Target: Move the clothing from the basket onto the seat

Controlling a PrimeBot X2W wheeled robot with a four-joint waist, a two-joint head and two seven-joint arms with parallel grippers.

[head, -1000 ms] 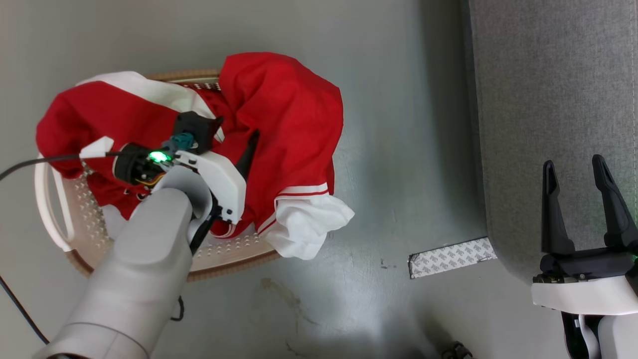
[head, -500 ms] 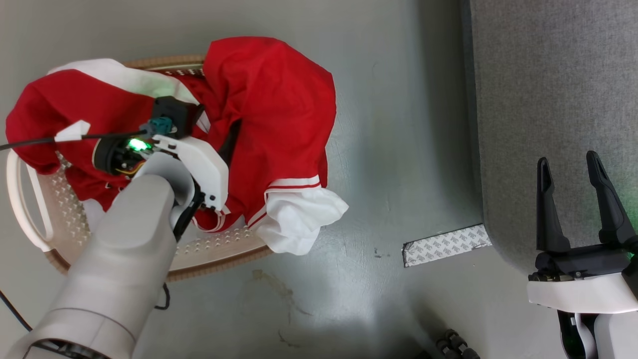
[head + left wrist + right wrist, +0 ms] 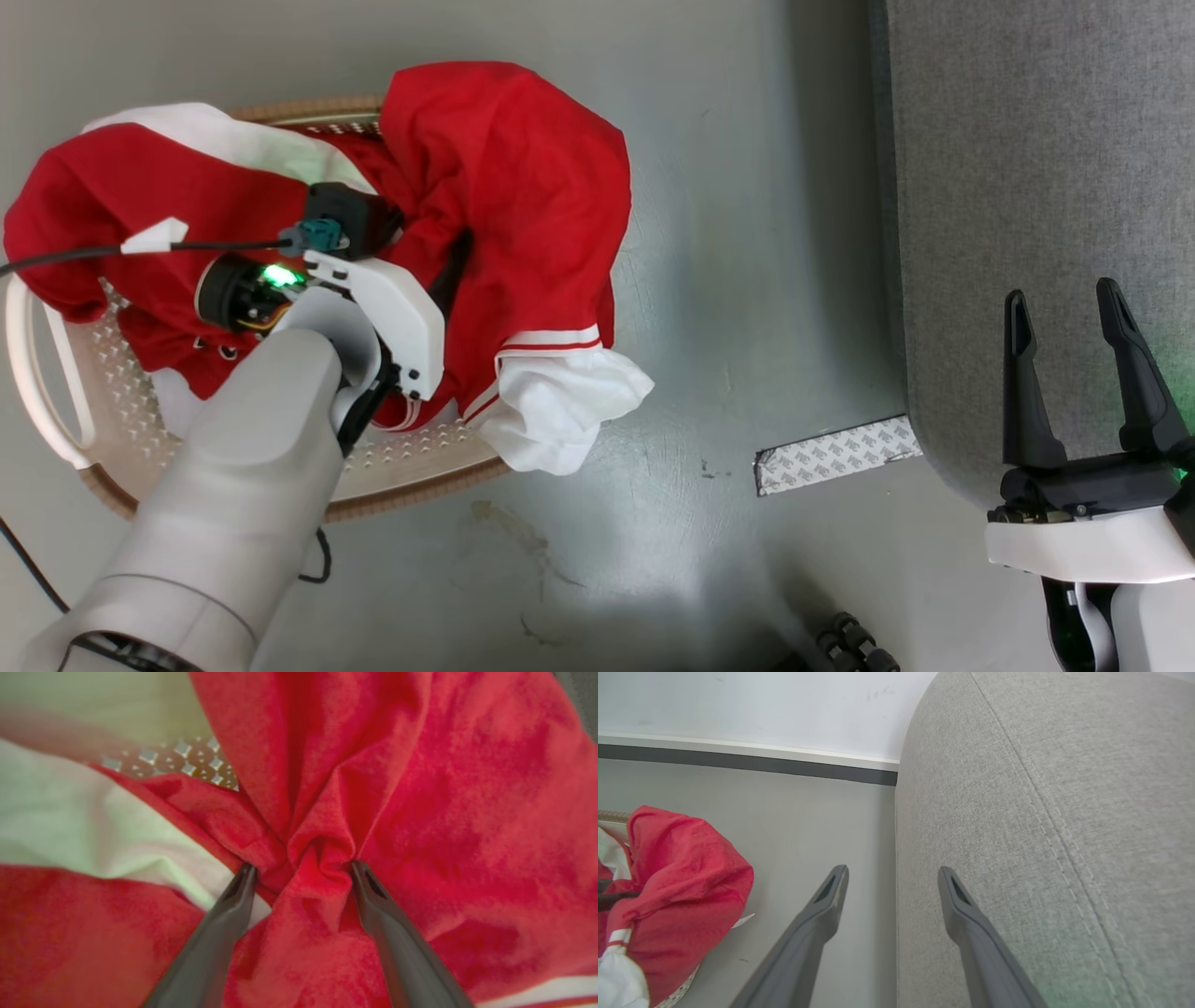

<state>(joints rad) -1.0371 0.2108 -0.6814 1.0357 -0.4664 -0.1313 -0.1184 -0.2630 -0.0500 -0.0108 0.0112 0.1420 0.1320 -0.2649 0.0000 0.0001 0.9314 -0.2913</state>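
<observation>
Left gripper (image 3: 301,867) was held down in the clothing (image 3: 523,168) heaped in the basket (image 3: 411,485).
Its fingers (image 3: 224,924) were spread around a red fold; right gripper (image 3: 1060,303) was held parted beside the seat (image 3: 1027,140); basket mostly covered.

We count one red-and-white garment (image 3: 523,187), lying in one perforated basket (image 3: 411,471) at the left. We record one grey sofa (image 3: 1036,187) at the right. Two grippers are noted, the left gripper (image 3: 301,870) and the right gripper (image 3: 1061,294), each with two dark fingers (image 3: 1134,373). On the floor between basket and sofa we find one pale patterned strip (image 3: 836,455). One black cable (image 3: 224,246) enters from the left. One white cuff (image 3: 569,411) is visible.
</observation>
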